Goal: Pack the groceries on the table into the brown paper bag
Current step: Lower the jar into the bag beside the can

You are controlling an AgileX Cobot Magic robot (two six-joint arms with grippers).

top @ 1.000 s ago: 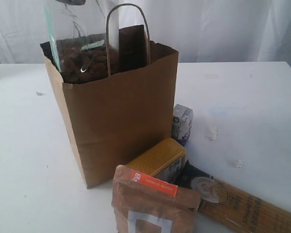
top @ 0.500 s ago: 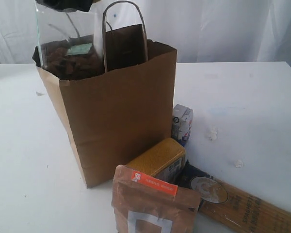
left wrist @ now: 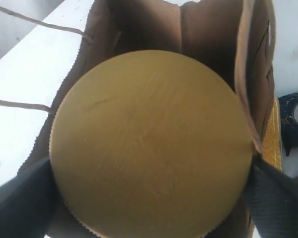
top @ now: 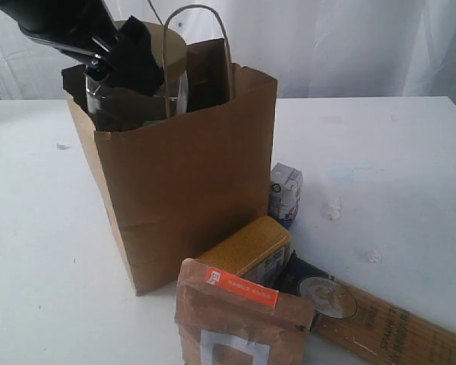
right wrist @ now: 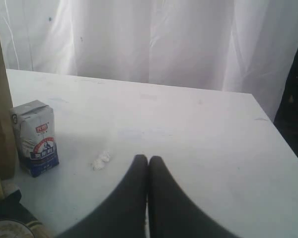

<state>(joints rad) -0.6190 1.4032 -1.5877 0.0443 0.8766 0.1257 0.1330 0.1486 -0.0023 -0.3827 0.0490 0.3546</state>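
Note:
The brown paper bag [top: 182, 175] stands upright on the table [top: 380, 152]. My left gripper [top: 137, 57] reaches in from the upper left and is shut on the clear jar, whose olive-yellow lid [top: 169, 46] sits at the bag's mouth. In the left wrist view the lid [left wrist: 151, 144] fills the frame, with a dark finger on each side. In front of the bag lie the brown pouch [top: 239, 319], yellow-grain box [top: 247, 247], spaghetti pack [top: 395, 331] and white-blue carton [top: 286, 192]. My right gripper [right wrist: 148, 158] is shut and empty over the table.
White curtains hang behind the table. Small white crumbs [top: 333, 209] lie to the right of the carton. The table's right edge [right wrist: 283, 148] drops off close to my right gripper. The bag's loop handle [top: 201, 15] rises beside the jar lid.
The jar has sunk deeper into the bag, from well above the rim to lid level. My left arm has come down into the exterior view with it. The other groceries have not moved.

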